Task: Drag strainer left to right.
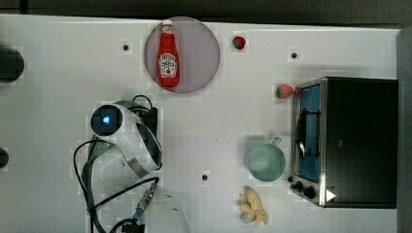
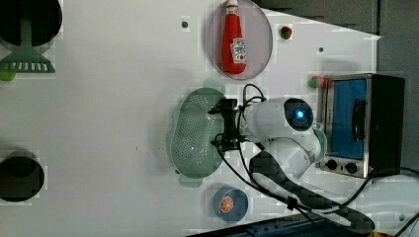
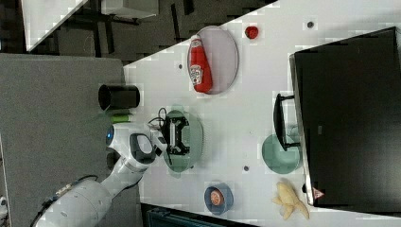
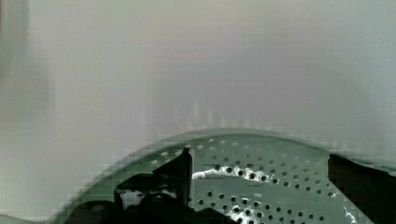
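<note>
Claw (image 4: 259, 186) inside strainer (image 2: 195, 131); fingertips cut off, seemingly spread.

Three cameras look down on my counter (image 1: 58, 73) from above, all sharing the plate (image 1: 204, 53) and oven (image 2: 380, 123); my wrist camera sits close over the strainer (image 4: 261, 186), tool (image 4: 259, 179) fingers framing it
</note>
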Controlling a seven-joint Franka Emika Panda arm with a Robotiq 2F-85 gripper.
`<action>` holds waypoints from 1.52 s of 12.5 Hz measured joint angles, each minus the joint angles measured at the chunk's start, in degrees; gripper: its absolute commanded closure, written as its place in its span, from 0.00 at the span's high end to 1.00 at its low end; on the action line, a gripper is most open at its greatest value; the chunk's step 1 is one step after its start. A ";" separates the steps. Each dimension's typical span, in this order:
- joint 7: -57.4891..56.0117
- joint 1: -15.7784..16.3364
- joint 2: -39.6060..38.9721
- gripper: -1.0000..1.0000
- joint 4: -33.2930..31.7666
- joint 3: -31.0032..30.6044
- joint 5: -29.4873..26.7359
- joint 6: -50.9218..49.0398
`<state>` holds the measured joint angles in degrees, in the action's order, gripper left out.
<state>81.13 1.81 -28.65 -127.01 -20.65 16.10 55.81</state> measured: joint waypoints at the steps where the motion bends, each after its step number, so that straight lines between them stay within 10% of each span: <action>1: 0.00 -1.32 0.07 1.00 -0.90 -0.69 1.05 0.08; 19: -17.63 -4.28 5.41 1.00 -6.83 15.88 1.16 1.40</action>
<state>63.51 -2.46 -23.23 -133.84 -4.76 17.26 57.21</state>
